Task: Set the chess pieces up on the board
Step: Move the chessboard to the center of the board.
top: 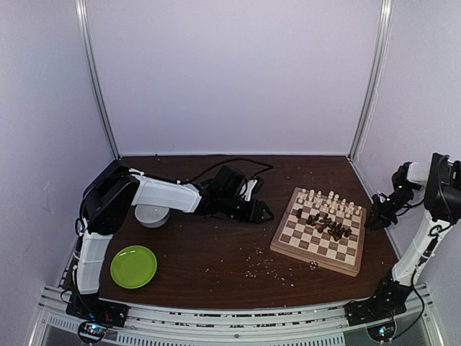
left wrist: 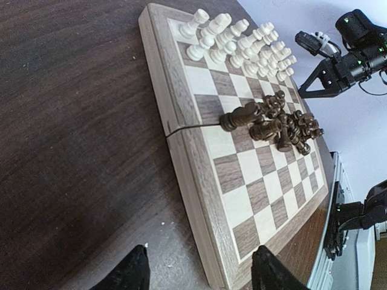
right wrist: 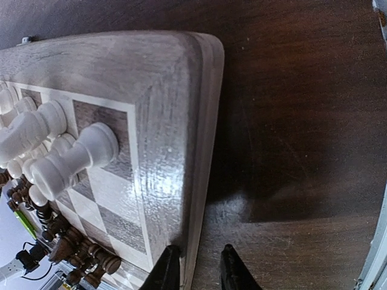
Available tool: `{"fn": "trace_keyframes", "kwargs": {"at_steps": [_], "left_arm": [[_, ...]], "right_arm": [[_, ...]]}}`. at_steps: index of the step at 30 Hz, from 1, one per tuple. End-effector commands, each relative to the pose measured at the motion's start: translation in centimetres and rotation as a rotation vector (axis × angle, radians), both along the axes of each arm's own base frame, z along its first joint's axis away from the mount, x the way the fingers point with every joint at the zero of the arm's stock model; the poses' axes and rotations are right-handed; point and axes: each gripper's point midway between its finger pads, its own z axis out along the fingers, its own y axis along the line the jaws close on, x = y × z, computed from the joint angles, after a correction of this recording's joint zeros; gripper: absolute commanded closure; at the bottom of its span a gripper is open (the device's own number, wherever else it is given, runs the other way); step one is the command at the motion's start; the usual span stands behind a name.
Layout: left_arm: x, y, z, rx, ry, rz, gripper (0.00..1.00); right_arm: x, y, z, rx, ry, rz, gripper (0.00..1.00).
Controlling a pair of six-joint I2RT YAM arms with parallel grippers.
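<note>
notably, left gripper (left wrist: 201,273) and right gripper (right wrist: 198,269) hang released beside the board (top: 313,259); probing its central heap of dark chessmen (left wrist: 278,124) could scatter neighbours.

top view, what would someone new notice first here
The board at the right of the table draws the eye. The cream pieces stand in two neat rows along its far edge, while the dark pieces are bunched in a jumble at its middle. A bright green plate sits at the near left.
</note>
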Motion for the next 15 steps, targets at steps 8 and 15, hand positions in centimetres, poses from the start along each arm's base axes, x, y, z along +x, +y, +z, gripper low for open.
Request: {"fn": "trace_keyframes", "kwargs": {"at_steps": [8,15], "left_arm": [[0.4,-0.3,0.4,-0.053,-0.006,-0.015,0.41],[-0.3,0.9,-0.2,-0.040,0.009,-0.008,0.41]], "right_arm": [[0.6,3.1,-0.8,0.104,0.034,0.051,0.82],[1.8,7.5,-0.9,0.130,0.039,0.182,0.85]]}}
